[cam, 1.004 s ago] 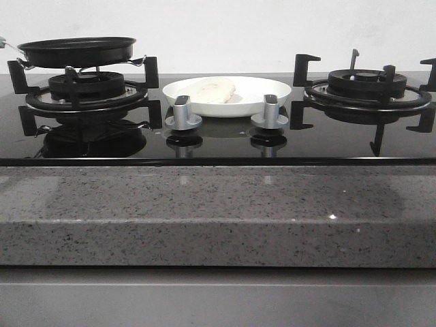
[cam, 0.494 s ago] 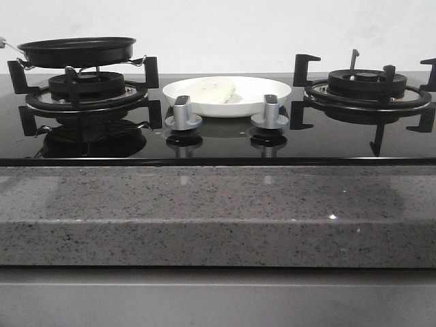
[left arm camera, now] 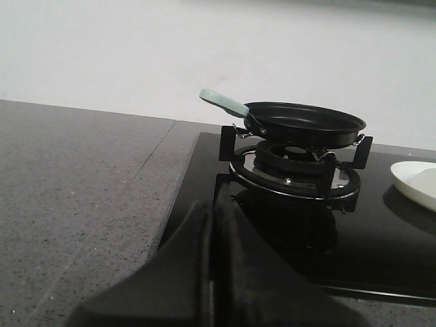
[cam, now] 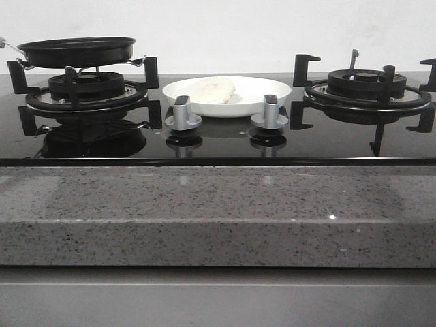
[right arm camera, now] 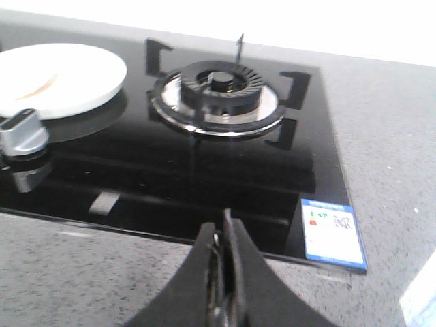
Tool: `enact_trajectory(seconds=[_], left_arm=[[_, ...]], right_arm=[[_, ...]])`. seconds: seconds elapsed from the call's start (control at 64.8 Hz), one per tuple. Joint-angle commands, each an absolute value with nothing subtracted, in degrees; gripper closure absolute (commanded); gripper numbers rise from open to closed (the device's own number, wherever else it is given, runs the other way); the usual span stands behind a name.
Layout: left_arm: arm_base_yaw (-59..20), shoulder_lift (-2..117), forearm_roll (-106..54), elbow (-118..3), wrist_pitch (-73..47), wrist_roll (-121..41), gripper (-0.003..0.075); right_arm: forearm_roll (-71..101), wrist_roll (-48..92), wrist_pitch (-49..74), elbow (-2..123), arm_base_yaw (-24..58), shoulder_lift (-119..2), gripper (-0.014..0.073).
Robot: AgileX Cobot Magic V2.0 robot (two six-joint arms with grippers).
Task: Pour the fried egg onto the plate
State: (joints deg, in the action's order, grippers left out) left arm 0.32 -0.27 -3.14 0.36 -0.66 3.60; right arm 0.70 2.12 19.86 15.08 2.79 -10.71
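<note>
Left gripper (left arm camera: 210, 272) jaws pressed together, empty, low over counter short of hob. Right gripper (right arm camera: 225, 272) same: clenched, holding nothing. No change on hob across last second; only right gripper moves. Frying pan (cam: 77, 50) sits on left burner, level. Fried egg (cam: 211, 89) lies pale side up in plate (cam: 272, 95), left half. Pour looks done.
</note>
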Motion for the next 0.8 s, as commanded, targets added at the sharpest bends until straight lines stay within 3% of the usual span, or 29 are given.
enact_trajectory(seconds=[0.0, 0.278, 0.788], left_arm=[[-0.16, -1.42, -3.54, 0.64, 3.96, 3.56, 0.0739], [-0.16, -1.42, -3.54, 0.64, 3.96, 3.56, 0.0739], [-0.16, -1.34, -3.54, 0.64, 3.96, 3.56, 0.0739]], right_arm=[[2.30, 2.60, 9.84, 11.03, 0.89, -7.16, 0.0662], [2.42, 2.60, -0.79, -1.43, -0.37, 1.81, 0.0662], [2.42, 2.60, -0.53, -1.25, -5.48, 1.74, 0.0662]])
